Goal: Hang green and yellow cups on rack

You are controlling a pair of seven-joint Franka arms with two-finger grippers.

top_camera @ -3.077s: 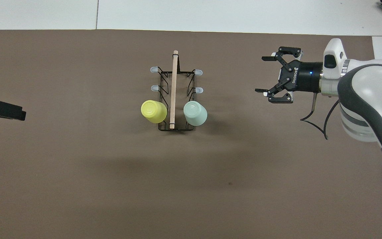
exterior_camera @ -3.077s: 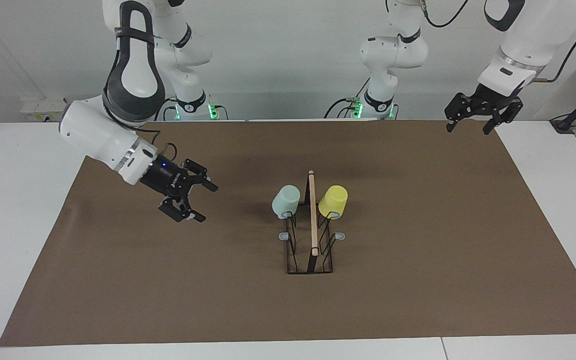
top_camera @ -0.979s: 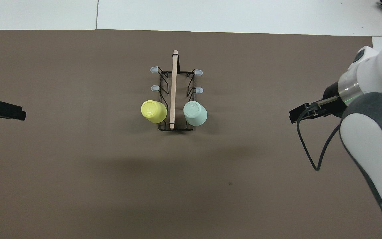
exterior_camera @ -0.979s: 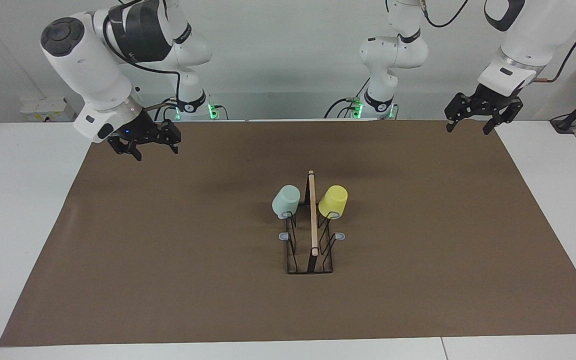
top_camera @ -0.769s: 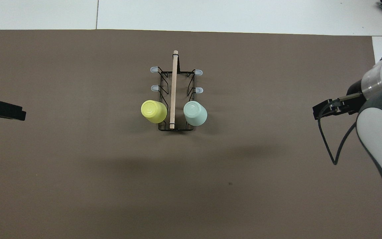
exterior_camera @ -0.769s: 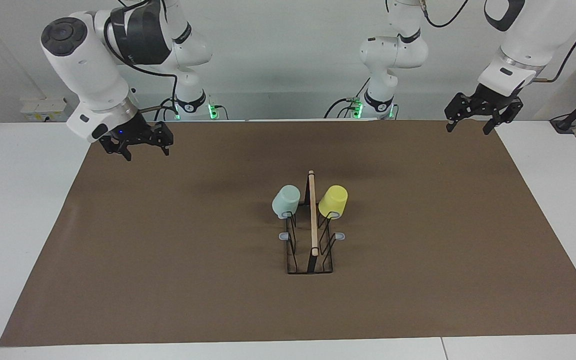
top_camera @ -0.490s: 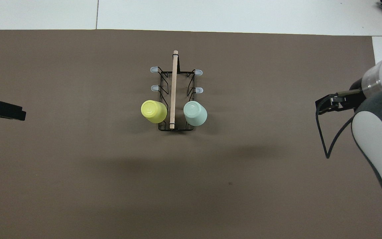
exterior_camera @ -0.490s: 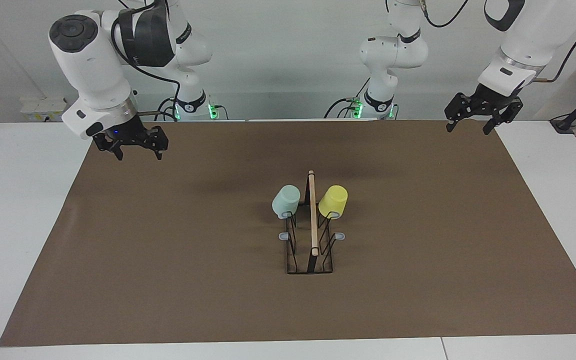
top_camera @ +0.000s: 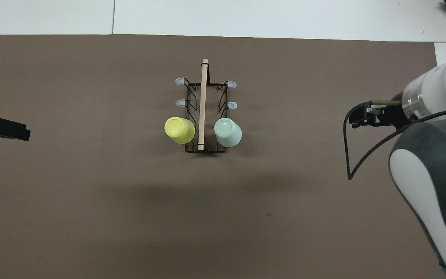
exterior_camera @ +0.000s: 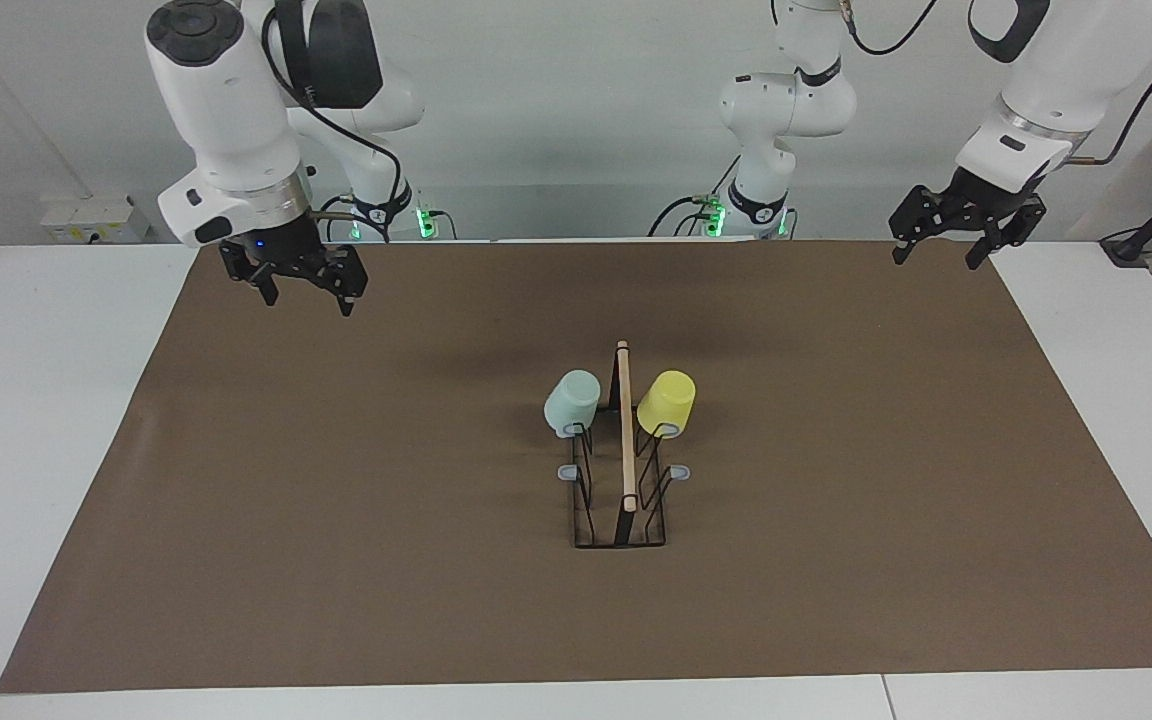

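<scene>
Facing view: rack stands mid-worktop on the brown mat. Green cup and yellow cup hang inverted on the prongs nearest the robots, one each side of the wooden bar. Right claw released, empty, raised over the mat's edge by the robots. Left claw released, empty, waiting over the mat's corner.

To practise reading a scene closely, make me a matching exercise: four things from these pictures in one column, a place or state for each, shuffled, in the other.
1. green cup
2. yellow cup
3. rack
4. right gripper

A. open, holding nothing
B. on a prong toward the left arm's end
C. stands on the brown mat
D. on a prong toward the right arm's end

Pairs: 1-D, 2-B, 3-C, 4-A
</scene>
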